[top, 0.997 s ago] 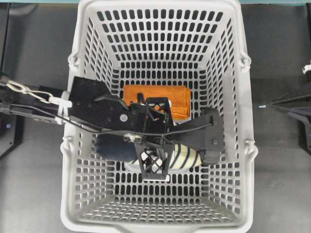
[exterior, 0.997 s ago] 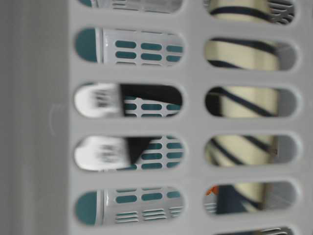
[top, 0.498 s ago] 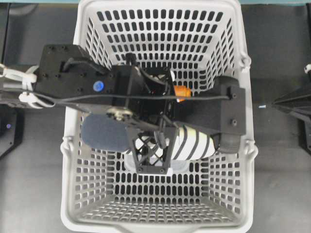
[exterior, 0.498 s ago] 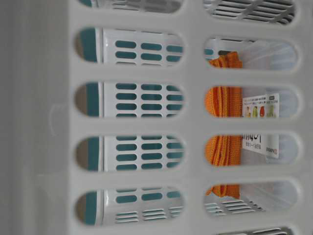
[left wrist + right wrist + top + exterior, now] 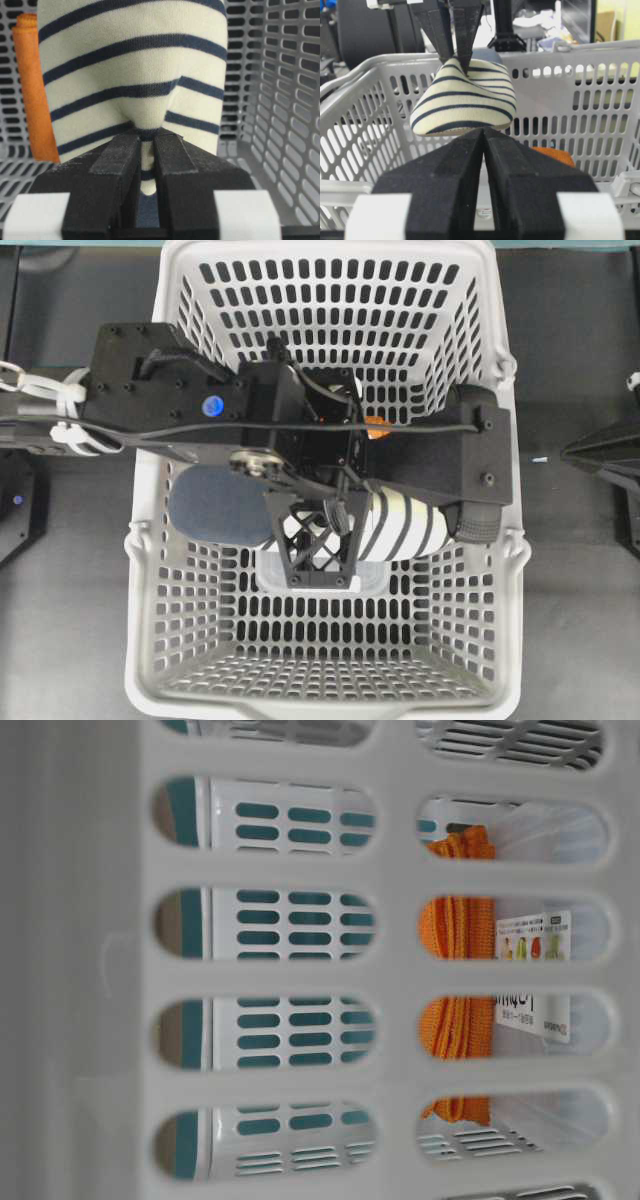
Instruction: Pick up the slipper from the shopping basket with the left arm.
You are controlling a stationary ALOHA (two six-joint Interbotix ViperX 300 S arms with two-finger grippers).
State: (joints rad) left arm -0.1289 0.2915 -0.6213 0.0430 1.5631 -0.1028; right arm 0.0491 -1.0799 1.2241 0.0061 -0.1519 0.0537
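The slipper (image 5: 400,530), cream with navy stripes and a navy insole, hangs in the air inside the light-grey shopping basket (image 5: 510,570), clear of its floor. My left gripper (image 5: 335,508) points down and is shut on a pinch of the slipper's striped upper. The left wrist view shows the slipper (image 5: 130,75) bunched between the gripper's (image 5: 146,136) jaws. The right wrist view shows the slipper (image 5: 465,100) hanging from the left gripper (image 5: 460,64) near rim height. My right gripper (image 5: 483,131) is shut and empty, outside the basket (image 5: 570,50), at the overhead view's right edge (image 5: 590,452).
A folded orange cloth (image 5: 35,90) lies on the basket floor under the left arm; it also shows in the table-level view (image 5: 455,940). A clear labelled package (image 5: 535,940) lies next to it. The basket's lattice walls (image 5: 280,100) close in on all sides.
The left gripper has risen with the slipper in it. The slipper has left the table-level view, uncovering the orange cloth and the package. The right arm has not moved.
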